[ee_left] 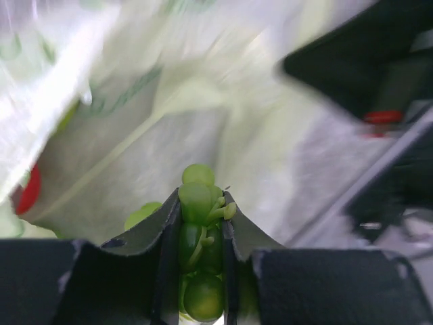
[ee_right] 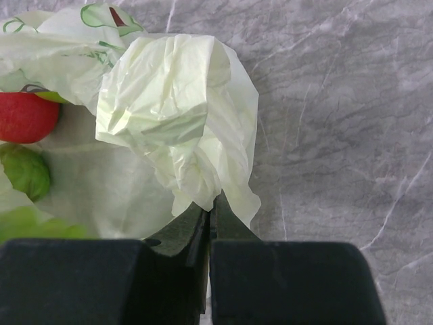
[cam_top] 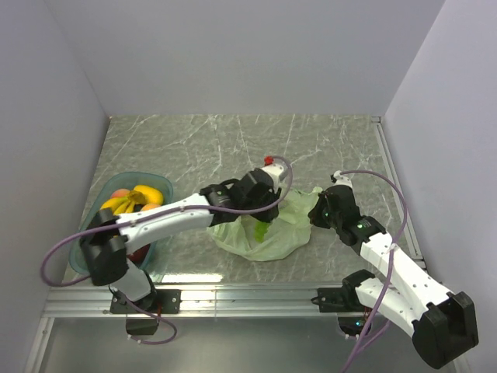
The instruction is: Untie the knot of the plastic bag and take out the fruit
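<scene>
While scanning the marble table (cam_top: 194, 148), noted plastic bag (cam_top: 276, 237) crumpled at centre, teal tray (cam_top: 161, 186) off to its left (bananas (cam_top: 128, 202) inside). Found right gripper (ee_right: 212, 203) pinched tight on bag's edge fold, left gripper (ee_left: 201, 203) raised above bag, jaws narrow, clamped on green grapes (ee_left: 197, 176). Spotted red fruit (ee_right: 24, 115) within bag.

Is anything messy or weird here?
Nothing looks spilled or broken. The plastic bag lies crumpled on the table, one edge pinched by the right gripper, while the left gripper squeezes a bunch of green grapes above it.
</scene>
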Robot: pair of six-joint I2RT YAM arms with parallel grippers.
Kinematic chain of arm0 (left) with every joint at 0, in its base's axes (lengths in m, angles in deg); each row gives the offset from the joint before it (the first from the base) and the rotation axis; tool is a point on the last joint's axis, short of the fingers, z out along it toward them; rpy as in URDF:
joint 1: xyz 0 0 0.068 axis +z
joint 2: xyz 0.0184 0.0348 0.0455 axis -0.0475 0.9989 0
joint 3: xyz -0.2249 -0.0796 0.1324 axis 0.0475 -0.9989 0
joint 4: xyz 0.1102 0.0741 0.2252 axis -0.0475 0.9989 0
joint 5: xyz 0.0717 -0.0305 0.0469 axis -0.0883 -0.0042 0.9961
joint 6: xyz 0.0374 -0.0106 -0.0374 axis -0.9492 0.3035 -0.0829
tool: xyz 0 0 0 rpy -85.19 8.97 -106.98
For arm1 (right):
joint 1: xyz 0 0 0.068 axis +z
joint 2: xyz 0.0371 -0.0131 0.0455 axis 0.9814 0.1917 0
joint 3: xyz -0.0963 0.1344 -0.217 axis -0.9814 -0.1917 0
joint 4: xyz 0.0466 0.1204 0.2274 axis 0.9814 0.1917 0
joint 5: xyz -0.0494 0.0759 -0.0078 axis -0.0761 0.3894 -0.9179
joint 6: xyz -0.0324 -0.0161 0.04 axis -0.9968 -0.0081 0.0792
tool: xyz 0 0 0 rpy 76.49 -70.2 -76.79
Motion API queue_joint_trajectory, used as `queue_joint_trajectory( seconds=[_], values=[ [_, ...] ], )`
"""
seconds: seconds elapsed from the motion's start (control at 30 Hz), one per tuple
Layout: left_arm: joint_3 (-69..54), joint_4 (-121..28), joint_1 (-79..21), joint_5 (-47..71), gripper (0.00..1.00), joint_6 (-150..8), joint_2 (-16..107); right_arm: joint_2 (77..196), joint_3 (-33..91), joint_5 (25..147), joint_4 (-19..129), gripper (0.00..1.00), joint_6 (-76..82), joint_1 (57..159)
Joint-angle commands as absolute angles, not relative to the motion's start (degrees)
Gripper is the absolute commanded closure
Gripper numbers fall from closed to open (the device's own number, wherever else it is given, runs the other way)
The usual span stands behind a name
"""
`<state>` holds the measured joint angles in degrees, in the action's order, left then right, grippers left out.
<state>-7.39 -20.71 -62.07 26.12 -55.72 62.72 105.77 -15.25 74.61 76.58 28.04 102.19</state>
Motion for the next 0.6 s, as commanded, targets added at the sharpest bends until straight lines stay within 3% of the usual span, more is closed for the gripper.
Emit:
queue_joint_trajectory(
  seconds=[0.0,0.27,0.57],
  values=[
    [-7.9,-29.2,-61.6,20.9,0.88,-56.8,55.4,106.2,-14.7,73.4,75.1,1.0,28.2,101.8],
    [-9.7,-31.3,-54.9,25.4,0.92,-49.8,45.5,105.8,-15.0,73.6,74.8,1.0,28.6,101.8],
    [-8.7,-14.1,-33.0,37.2,0.93,-42.2,33.3,105.2,-16.3,74.1,74.4,1.0,29.1,101.8]
  ],
)
